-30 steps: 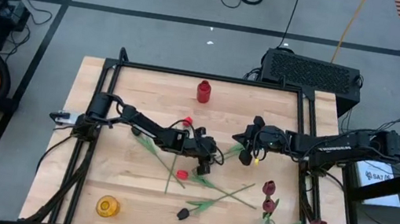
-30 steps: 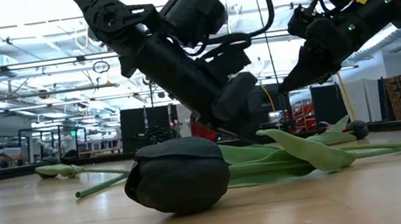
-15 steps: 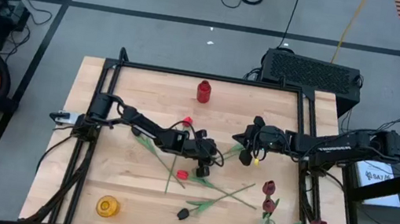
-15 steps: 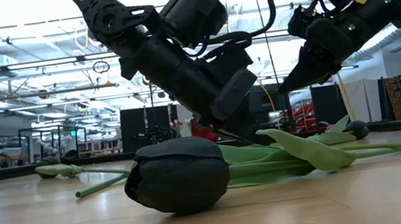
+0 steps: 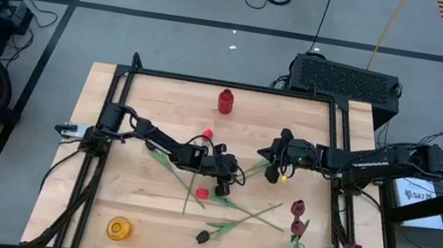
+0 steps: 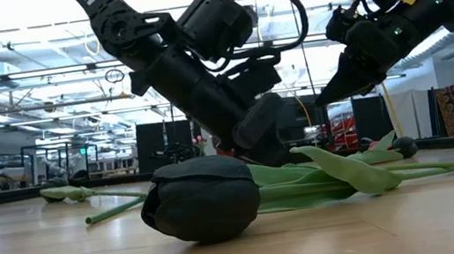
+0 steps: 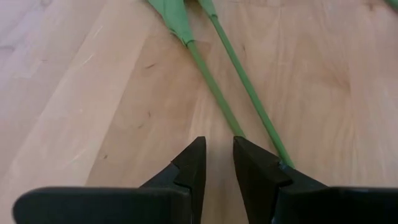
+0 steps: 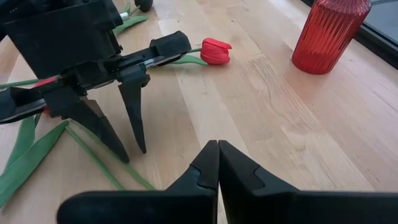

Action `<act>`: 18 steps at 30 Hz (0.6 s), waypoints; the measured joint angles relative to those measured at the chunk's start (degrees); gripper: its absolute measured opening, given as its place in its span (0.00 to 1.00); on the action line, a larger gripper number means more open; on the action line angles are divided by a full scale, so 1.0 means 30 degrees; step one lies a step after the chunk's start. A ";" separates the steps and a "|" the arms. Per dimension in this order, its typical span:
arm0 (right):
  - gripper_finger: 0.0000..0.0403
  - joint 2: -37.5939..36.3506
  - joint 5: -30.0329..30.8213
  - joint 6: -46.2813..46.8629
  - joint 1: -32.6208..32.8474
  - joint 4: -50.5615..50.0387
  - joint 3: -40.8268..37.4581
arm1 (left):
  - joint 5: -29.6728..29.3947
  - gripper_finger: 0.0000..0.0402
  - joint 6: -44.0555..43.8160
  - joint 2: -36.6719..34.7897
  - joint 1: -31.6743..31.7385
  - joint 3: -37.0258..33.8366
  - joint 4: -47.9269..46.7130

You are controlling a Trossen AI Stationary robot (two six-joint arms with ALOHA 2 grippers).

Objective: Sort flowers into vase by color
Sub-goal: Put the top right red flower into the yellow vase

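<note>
My left fingers (image 7: 217, 163) stand slightly apart, tips on the wooden surface (image 5: 108, 177) near its middle, astride nothing; two green stems (image 7: 239, 93) lie just beyond them. My right fingers (image 8: 217, 163) are pressed together, empty, hovering at one to two o'clock of the left. A red tulip (image 8: 215, 51) lies near a red vase (image 5: 226, 101) at twelve o'clock; a black tulip (image 6: 204, 198) lies at six o'clock.

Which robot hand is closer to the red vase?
Right. The right gripper sits a short way diagonally from the red vase; the left gripper is lower down the table, farther away, over the green stems.
</note>
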 joint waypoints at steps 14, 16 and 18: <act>0.00 0.0000 0.0007 -0.0003 -0.0004 -0.0005 -0.0004 | 0.0330 0.22 -0.0512 -0.0001 -0.0051 -0.0007 0.0546; 0.00 0.0000 0.0007 -0.0003 0.0003 -0.0009 0.0000 | 0.0441 0.22 -0.0528 0.0000 -0.0062 -0.0007 0.0555; 0.00 0.0000 0.0007 -0.0003 -0.0004 -0.0009 0.0000 | 0.0590 0.22 -0.0814 -0.0001 -0.0130 -0.0007 0.0554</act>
